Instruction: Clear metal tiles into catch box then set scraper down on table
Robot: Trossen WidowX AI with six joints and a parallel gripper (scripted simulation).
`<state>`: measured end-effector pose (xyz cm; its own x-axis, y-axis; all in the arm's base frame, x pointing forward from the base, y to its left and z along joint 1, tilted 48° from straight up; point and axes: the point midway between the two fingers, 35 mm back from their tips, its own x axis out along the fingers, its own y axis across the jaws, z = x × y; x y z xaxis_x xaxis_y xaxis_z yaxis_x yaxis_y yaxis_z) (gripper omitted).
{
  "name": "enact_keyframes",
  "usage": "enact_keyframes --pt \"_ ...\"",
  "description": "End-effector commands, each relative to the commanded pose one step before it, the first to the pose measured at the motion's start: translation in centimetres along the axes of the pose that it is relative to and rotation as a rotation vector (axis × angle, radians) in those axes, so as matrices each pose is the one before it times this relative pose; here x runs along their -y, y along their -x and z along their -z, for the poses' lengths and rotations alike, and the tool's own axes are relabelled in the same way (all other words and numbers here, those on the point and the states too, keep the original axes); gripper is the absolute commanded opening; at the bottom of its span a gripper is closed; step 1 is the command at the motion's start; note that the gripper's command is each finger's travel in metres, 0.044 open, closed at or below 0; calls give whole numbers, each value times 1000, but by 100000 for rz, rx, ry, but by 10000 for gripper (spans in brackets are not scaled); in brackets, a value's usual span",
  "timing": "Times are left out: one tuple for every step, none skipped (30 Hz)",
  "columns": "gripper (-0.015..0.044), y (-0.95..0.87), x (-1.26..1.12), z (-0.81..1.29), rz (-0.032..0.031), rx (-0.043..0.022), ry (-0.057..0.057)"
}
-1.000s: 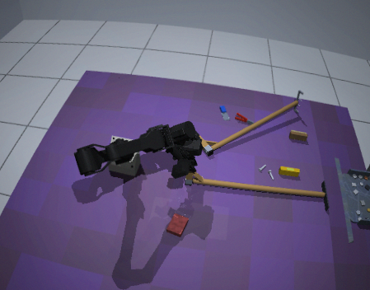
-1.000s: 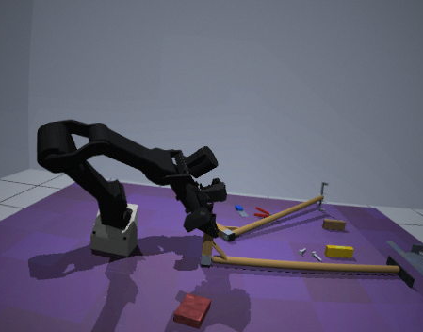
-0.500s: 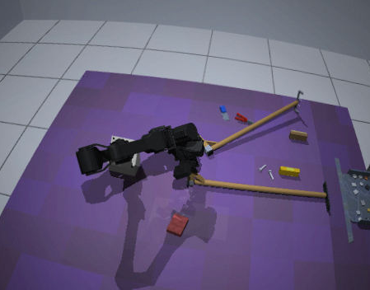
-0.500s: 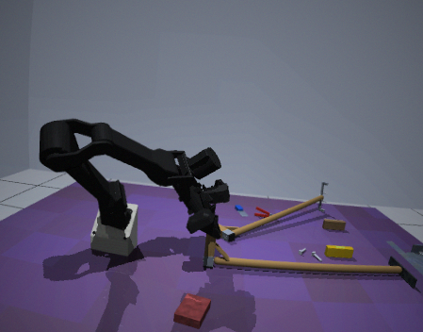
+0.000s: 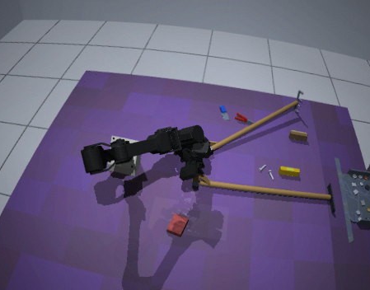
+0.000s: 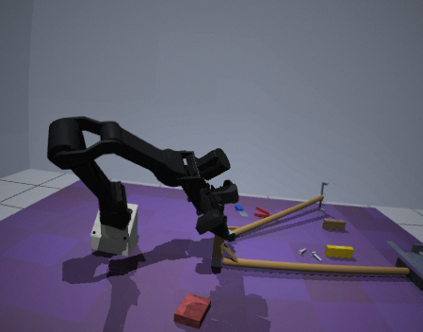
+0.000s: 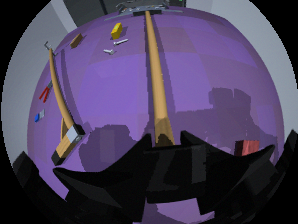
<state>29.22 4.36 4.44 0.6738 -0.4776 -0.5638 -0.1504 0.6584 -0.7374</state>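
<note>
My gripper (image 5: pixel 196 180) (image 6: pixel 220 234) (image 7: pixel 165 136) is shut on the handle end of the long scraper (image 5: pixel 264 190) (image 6: pixel 320 269) (image 7: pixel 156 76). Its wooden shaft runs right across the purple table, and its dark blade (image 5: pixel 331 199) (image 6: pixel 416 278) stands at the near edge of the steel bench plate (image 5: pixel 349 197) (image 7: pixel 133 4). Several small metal tiles (image 5: pixel 356 191) lie scattered on the plate. The plate runs off the right edge of the top and exterior views, and I cannot clearly make out the catch box.
A second long stick with a hook (image 5: pixel 255 125) (image 6: pixel 278 216) (image 7: pixel 59 92) lies behind the scraper. A brown block (image 5: pixel 298 135), a yellow block (image 5: pixel 289 170), two screws (image 5: pixel 265 170), a red block (image 5: pixel 177 224) (image 6: pixel 192 309) and small blue and red items (image 5: pixel 232 114) lie around.
</note>
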Motion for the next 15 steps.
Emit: enact_keyframes --pt "0 -272 176 -1147 -359 1468 -1055" --pt "0 -88 29 -127 30 16 -34" --pt "0 -88 29 -126 31 17 -34" --pt "0 -91 29 -129 33 18 -34" --pt "0 -92 29 -128 34 18 -34" --pt "0 -93 29 -128 35 19 -34" --pt "0 -94 28 -127 37 20 -33" --pt "0 -94 28 -127 38 20 -33" --pt "0 -95 28 -126 39 21 -32" --pt "0 -96 27 -126 40 22 -32" --pt "0 -97 27 -125 41 22 -32" --pt "0 -98 26 -125 42 23 -31" --pt "0 -98 26 -124 43 23 -31" --pt "0 -99 25 -124 44 24 -31" --pt "0 -100 25 -123 45 24 -30"
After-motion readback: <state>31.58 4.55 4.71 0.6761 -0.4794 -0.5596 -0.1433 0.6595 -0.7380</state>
